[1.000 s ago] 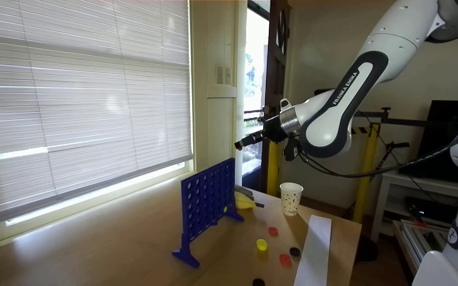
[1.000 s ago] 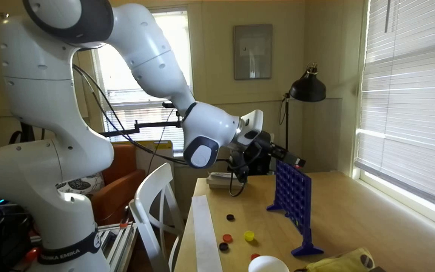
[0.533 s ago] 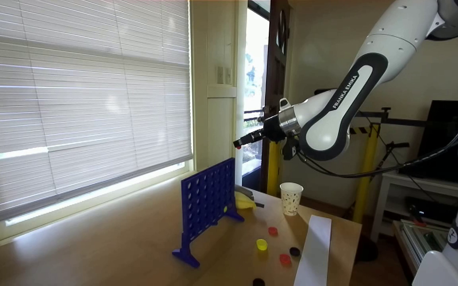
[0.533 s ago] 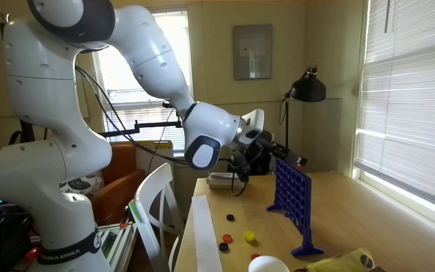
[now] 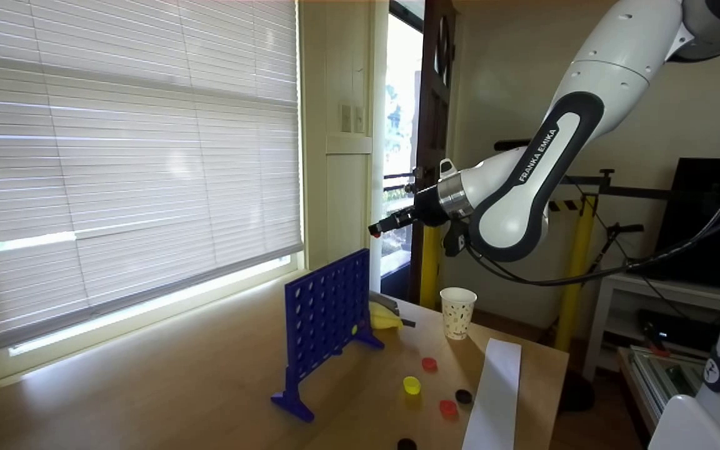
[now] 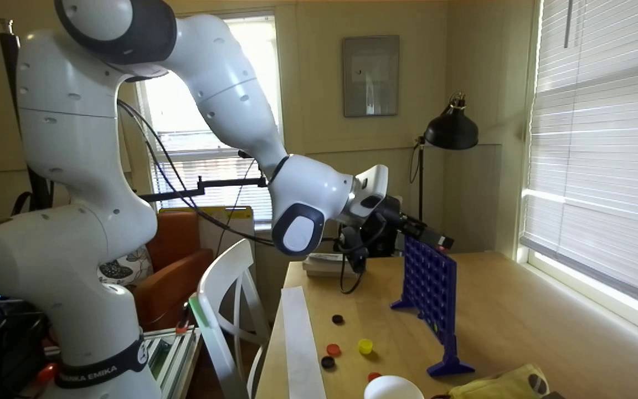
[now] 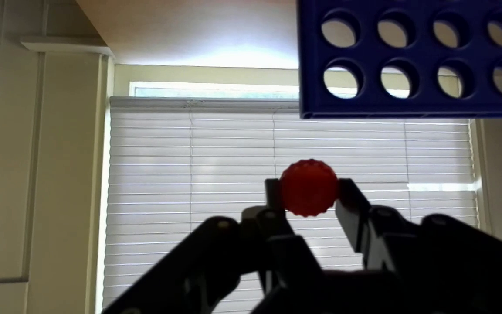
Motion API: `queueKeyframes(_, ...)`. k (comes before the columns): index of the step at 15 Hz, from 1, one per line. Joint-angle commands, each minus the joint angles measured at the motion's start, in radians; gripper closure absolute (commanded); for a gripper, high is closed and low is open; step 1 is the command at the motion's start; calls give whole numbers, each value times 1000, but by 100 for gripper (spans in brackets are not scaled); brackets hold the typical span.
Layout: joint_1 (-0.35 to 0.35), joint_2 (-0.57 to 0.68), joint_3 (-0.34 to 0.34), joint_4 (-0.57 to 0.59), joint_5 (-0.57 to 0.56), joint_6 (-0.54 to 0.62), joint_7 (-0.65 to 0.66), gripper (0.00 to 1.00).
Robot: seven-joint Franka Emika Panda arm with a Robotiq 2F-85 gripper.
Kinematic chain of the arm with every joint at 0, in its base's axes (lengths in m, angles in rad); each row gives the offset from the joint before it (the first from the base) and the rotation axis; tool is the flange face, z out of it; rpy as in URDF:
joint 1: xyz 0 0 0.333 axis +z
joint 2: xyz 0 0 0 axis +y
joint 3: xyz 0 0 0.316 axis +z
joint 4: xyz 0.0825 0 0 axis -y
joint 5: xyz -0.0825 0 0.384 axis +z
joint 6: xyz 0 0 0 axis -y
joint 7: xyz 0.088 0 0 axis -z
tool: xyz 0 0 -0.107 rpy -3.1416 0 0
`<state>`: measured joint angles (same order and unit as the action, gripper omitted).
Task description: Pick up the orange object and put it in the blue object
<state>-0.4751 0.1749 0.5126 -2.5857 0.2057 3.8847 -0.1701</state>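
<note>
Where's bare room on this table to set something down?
The widest bare stretch of table lies between the blue grid and the window blinds. It's crowded between the grid and the white strip: red caps, black caps, a yellow cap, a paper cup. The gripper holds a red disc near the grid's top.
</note>
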Motion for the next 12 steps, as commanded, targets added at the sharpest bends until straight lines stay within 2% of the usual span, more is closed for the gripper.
queueKeyframes(1, 29, 35, 8, 17, 40, 46, -23, 90)
queueKeyframes(3, 46, 53, 7, 26, 47, 69, -36, 90)
queueKeyframes(4, 224, 39, -185, 25, 0, 67, 30, 90)
queueKeyframes(7, 351, 64, -308, 48, 7, 81, 32, 90)
queueKeyframes(12, 468, 112, -427, 95, -3, 89, 51, 90)
